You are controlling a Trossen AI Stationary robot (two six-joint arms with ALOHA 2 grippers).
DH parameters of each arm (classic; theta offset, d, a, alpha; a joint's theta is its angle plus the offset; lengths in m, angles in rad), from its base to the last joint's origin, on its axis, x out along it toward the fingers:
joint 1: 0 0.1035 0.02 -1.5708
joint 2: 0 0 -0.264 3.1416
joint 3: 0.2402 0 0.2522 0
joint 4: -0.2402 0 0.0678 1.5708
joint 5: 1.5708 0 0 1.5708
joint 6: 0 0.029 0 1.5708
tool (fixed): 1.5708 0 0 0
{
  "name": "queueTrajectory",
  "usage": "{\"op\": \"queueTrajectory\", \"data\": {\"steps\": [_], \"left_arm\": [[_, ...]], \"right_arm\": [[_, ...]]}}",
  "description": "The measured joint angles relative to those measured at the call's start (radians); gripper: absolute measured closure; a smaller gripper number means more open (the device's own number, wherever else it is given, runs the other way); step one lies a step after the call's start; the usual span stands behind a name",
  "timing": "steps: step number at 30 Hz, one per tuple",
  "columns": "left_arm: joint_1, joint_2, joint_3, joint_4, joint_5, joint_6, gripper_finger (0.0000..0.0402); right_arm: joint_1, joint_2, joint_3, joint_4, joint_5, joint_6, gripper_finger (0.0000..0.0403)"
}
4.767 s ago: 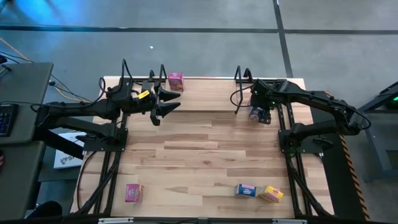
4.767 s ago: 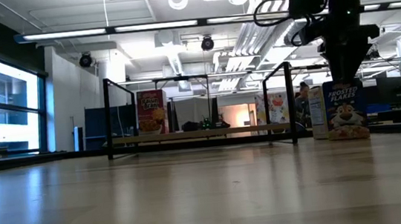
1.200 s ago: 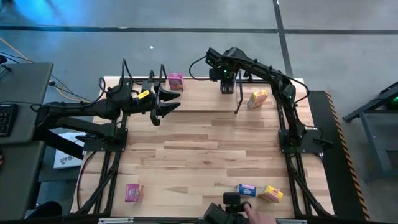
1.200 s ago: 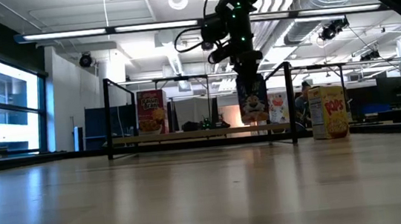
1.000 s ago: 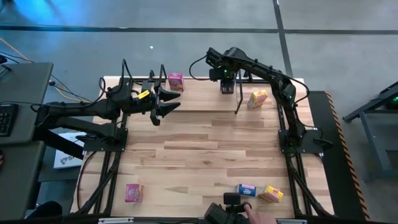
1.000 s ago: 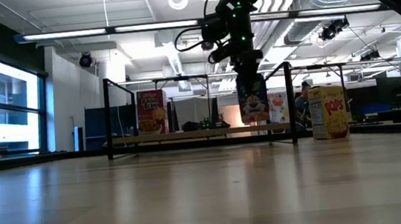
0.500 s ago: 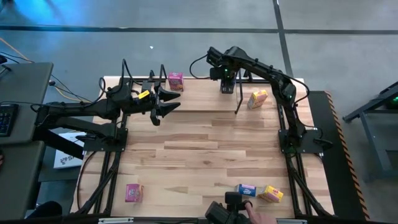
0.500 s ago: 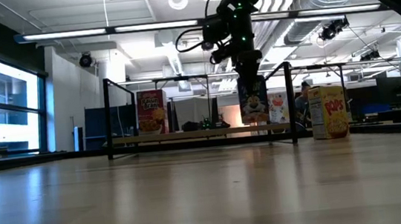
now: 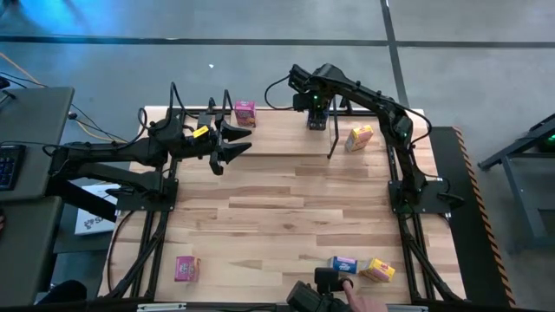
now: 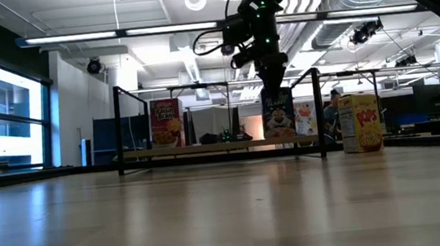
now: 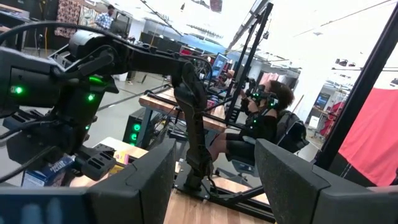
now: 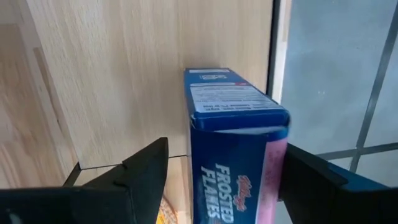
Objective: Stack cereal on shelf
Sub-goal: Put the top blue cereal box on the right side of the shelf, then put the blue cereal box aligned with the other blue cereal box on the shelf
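My right gripper (image 9: pixel 316 119) reaches over the shelf (image 9: pixel 277 130) at the table's far edge. It is open and points down over a blue cereal box (image 10: pixel 278 117). The box stands upright with its base on the shelf board (image 10: pixel 223 147). In the right wrist view the fingers stand on either side of the box's top (image 12: pixel 233 99). A pink box (image 9: pixel 245 113) stands upright on the shelf's left part. My left gripper (image 9: pixel 232 143) waits open above the shelf's left end. My right gripper (image 12: pixel 227 146) stands over the blue box's top end from above. A gap shows between one finger (image 12: pixel 146 168) and the box. Whether the other finger (image 12: pixel 311 180) touches the box's pink side (image 12: pixel 277 168), I cannot tell.
A yellow box (image 9: pixel 359 137) stands on the table just right of the shelf's black wire upright (image 9: pixel 331 130). Near the table's near edge lie a pink box (image 9: pixel 186 268), a blue box (image 9: pixel 344 264) and a yellow box (image 9: pixel 378 270). A person's hand (image 9: pixel 351 295) with a dark device is at that edge.
My right gripper has come from the right over the shelf. The blue box has come with it, staying upright, until its base meets the shelf board.
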Motion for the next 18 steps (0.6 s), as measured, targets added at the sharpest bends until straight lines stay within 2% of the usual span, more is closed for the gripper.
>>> {"op": "queueTrajectory", "data": {"steps": [8,16,18], "left_arm": [[0.000,0.000,0.000,0.000,0.000,0.000,0.0193],[0.000,0.000,0.000,0.000,0.000,0.000,0.0193],[0.000,0.000,0.000,0.000,0.000,0.001,0.0193]], "right_arm": [[-0.001,-0.006,0.095,-0.060,-0.004,0.053,0.0151],[-0.001,-0.025,0.229,-0.139,-0.104,0.154,0.0151],[0.000,-0.056,0.211,-0.109,-0.152,0.191,0.0151]]}}
